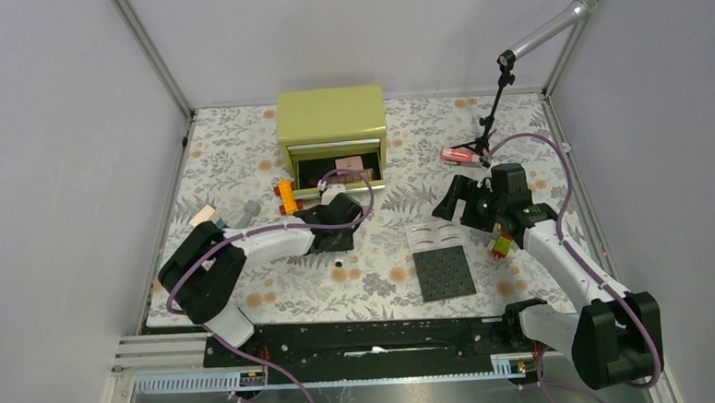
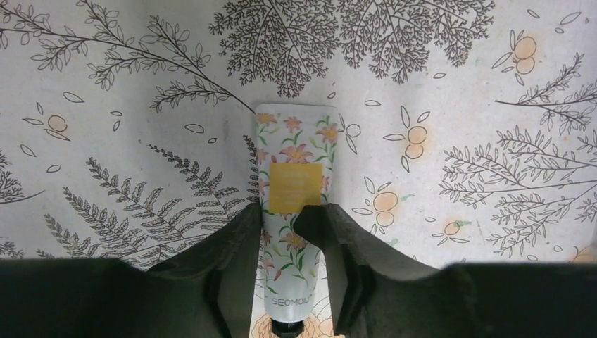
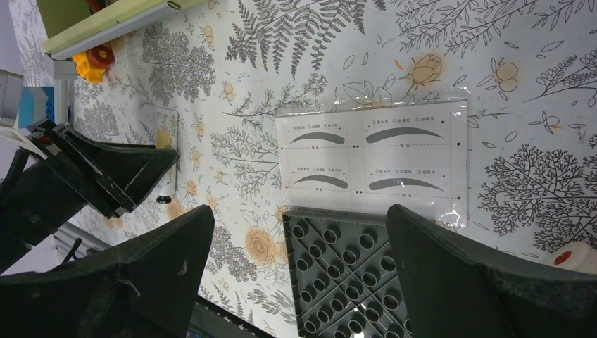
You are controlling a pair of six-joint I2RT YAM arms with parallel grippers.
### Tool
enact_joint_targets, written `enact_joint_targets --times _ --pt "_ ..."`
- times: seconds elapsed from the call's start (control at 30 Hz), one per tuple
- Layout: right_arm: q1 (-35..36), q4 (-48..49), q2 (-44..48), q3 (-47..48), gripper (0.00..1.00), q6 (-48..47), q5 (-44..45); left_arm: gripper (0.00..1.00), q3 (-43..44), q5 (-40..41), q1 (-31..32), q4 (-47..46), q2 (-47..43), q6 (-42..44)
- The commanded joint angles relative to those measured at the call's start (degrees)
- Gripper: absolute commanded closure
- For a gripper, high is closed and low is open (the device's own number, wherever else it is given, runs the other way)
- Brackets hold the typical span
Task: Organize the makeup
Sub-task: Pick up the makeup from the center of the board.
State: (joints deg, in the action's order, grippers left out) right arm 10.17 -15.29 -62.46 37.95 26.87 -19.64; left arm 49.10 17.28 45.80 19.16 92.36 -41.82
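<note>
Now your left claw point(image 2: 283, 211) is low over the middle of the worktop point(image 1: 240, 152), just in front of the open drawer point(image 1: 338, 170) of the yellow-green box point(image 1: 331, 115) that stands at the far edge. Its jaws are narrow and still closing over the cream tube point(image 2: 294, 162): one finger is beside one long side of it, the other over its top face. The tube has a flower print and a yellow label, it lies flat on the worktop, and its black cap points to the near edge. Your right claw point(image 3: 299, 211) is wide open and holds nothing. It hangs over the right half of the worktop, above the eyebrow stencil sheet point(image 3: 373, 158) and the dark grey studded plate point(image 3: 338, 282); these two lie touching edge to edge, the plate nearer to the near edge. The pink-red tube point(image 1: 459, 155) lies toward the far right corner, beside the foot of a small black stand point(image 1: 488, 125). One peach sponge point(image 1: 204, 215) rests close to the left edge. The orange toy car point(image 1: 286, 196) is just beside the left corner of the drawer. Inside the drawer you can see something pinkish-brown, but I cannot tell what it is.
</note>
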Motion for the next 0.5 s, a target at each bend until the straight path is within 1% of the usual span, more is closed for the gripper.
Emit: enact_joint_targets --times 0.0,0.07,0.17,0.27,0.3,0.37,0.47 --pt "0.16 2.01 -0.58 0.02 0.00 0.53 -1.62 0.66 -0.89 -2.70 0.17 -0.16 -0.16 3.05" --pt "0.15 2.10 -0.66 0.04 0.00 0.56 -1.71 0.70 0.44 -2.44 0.17 0.72 -0.19 5.72" --pt "0.14 2.07 -0.44 -0.17 0.00 0.54 -1.65 0.73 3.34 0.08 0.17 3.53 0.01 8.63" --pt "0.12 2.03 -0.15 -0.35 0.00 0.55 -1.54 0.74 6.10 1.68 0.17 5.28 -0.23 11.36" --pt "0.14 2.10 -0.06 -0.42 0.00 0.55 -1.50 0.72 6.71 1.60 0.17 5.62 -0.25 12.20" --pt "0.14 2.07 -0.02 -0.46 0.00 0.62 -1.49 0.50 7.73 1.42 0.17 6.49 -0.32 13.01" --pt "0.13 2.06 -0.17 -0.35 0.00 0.55 -1.47 0.35 7.71 0.67 0.14 6.57 -0.98 12.72"
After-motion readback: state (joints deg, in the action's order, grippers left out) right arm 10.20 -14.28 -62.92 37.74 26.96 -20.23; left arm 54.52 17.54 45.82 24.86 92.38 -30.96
